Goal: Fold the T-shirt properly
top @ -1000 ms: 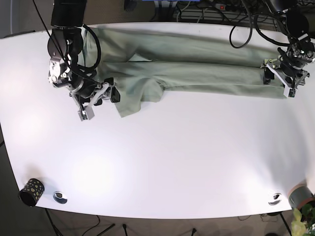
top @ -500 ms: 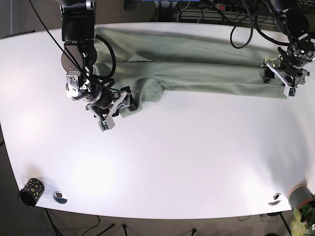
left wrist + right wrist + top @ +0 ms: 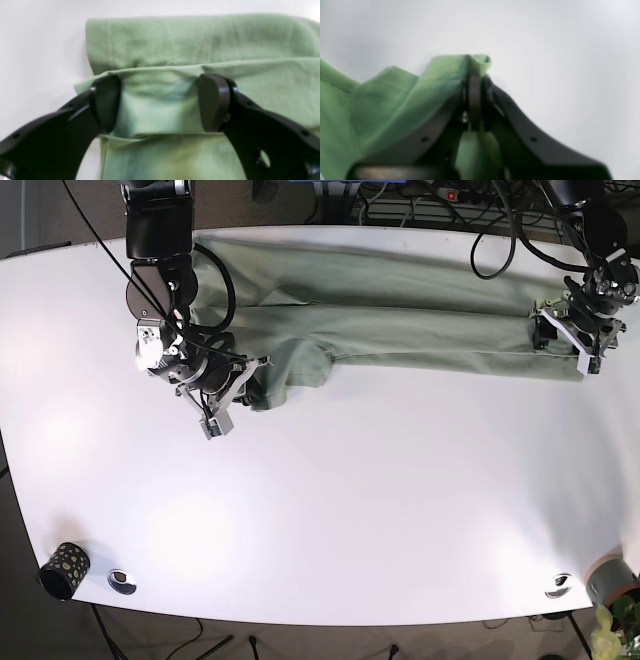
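**Shirt held at one end, straddled at the other**

The green T-shirt [image 3: 400,320] lies stretched along the far side of the white table [image 3: 400,500], folded lengthwise into a long band. Its layers overlap, so the collar and sleeves cannot be made out with confidence from the base view.

Right gripper [image 3: 475,100]: the fingers are pressed together on a raised fold of the shirt's edge, with cloth pinched between them and draping away to one side. That view is soft in focus, and the gripper body fills its lower part. In the base view this gripper [image 3: 235,385] sits at the bunched end of the shirt, partly masked by its own arm.

Left gripper [image 3: 160,102]: the two dark pads [image 3: 213,102] stand apart, straddling a folded ridge of fabric at the shirt's end. Whether the pads touch the cloth cannot be told. In the base view this gripper [image 3: 570,330] is small, but its fingers can be made out.
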Controlling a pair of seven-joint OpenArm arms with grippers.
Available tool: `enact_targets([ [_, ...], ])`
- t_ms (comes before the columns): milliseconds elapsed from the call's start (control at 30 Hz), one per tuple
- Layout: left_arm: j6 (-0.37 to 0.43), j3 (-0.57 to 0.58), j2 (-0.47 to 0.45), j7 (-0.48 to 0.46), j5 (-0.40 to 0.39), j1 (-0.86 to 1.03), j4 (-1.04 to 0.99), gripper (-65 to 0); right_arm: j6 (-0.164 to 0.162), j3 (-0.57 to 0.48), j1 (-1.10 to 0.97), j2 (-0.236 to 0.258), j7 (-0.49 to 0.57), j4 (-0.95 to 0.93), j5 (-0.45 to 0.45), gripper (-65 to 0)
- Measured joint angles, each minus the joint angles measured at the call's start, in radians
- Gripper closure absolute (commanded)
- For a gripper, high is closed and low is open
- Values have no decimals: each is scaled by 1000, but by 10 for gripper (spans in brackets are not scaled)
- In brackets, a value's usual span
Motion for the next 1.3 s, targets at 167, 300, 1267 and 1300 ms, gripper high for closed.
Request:
enact_targets([
  [167, 0, -1, -1, -14, 0, -3, -11, -443, -3, 12, -92, 27, -43, 193, -3, 0],
  [300, 0, -1, 0, -16, -1, -3, -11, -444, -3, 95, -172, 19, -145, 358, -3, 0],
  [1267, 0, 1, -3, -20, -3, -3, -15, -444, 1, 325, -557, 6, -159, 542, 195, 0],
  [1300, 0, 1, -3, -20, -3, -3, -14, -443, 1, 325, -562, 6, -160, 526, 194, -35],
])
